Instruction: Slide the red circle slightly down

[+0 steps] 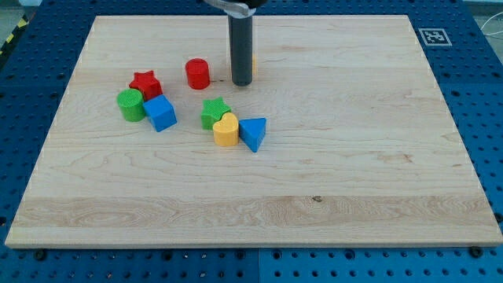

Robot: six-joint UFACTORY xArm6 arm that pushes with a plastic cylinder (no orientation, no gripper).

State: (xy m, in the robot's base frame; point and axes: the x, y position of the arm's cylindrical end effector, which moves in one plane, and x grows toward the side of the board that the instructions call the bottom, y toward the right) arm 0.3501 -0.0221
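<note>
The red circular block [197, 74] sits on the pale wooden board [354, 157], upper left of centre. My tip [241, 82], a plain rod with no jaws to open or close, stands just to its right, not above it. A yellowish block behind the rod is mostly hidden.

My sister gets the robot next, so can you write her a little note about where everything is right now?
No claw here, just my tip, resting on the board right of the red circle, with a gap between them.
A yellow block peeks out behind the rod.
Red star, green circle and blue cube cluster at the view's left.
Green star, yellow heart and blue triangle cluster lower middle.
Done: no push visible.
Left: get above the red circle, slide it slightly down.
</note>
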